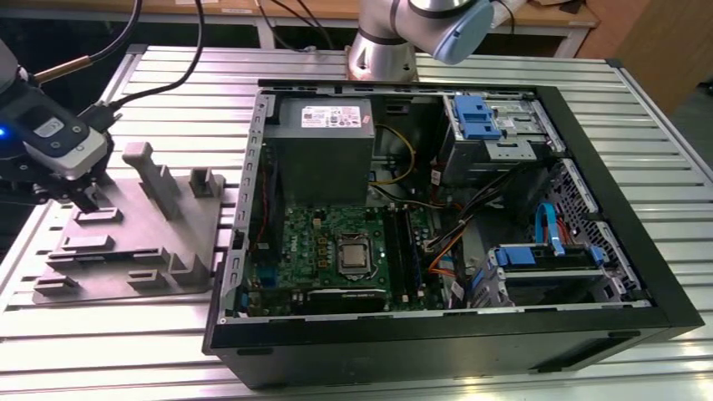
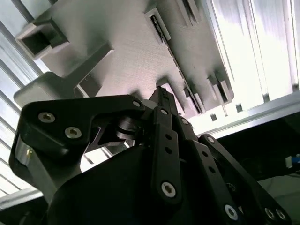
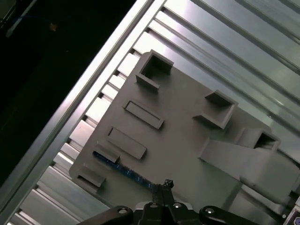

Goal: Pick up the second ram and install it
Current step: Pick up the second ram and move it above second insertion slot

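Right, my hand (image 3: 164, 184) is by the second ram (image 3: 123, 169) on the fixture plate (image 3: 187, 145), fingers closed; prob light, stiff, fragile, so I'd pinch board edges mid-length.

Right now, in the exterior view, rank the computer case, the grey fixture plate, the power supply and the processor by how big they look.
Largest to smallest, as they look in the exterior view:
1. computer case
2. grey fixture plate
3. power supply
4. processor
None of these look alike in size.
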`<state>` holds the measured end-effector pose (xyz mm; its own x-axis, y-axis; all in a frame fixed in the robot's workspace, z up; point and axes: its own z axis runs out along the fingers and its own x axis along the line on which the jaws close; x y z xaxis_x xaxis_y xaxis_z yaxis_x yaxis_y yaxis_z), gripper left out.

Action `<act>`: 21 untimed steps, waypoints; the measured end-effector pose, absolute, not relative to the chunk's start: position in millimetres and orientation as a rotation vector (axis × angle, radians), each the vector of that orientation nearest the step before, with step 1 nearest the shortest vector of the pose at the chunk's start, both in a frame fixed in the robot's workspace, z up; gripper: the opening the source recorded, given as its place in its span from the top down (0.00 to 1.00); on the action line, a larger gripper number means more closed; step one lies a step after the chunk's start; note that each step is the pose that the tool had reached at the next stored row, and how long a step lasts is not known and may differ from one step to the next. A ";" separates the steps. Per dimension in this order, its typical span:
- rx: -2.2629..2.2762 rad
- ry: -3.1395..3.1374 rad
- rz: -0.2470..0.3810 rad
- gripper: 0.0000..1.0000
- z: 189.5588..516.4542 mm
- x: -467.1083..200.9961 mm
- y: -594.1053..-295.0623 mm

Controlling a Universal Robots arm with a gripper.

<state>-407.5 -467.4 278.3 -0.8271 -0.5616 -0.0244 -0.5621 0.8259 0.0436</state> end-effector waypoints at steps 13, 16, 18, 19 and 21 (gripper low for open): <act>-1.270 2.867 0.078 0.90 270.5 -407.5 -467.4; -1.347 2.833 0.078 0.90 268.7 -407.5 -467.4; -1.401 2.808 0.078 0.90 267.5 -407.5 -467.4; -1.426 2.796 0.078 0.90 266.9 -407.5 -467.4; -1.476 2.771 0.079 0.90 265.6 -407.5 -467.4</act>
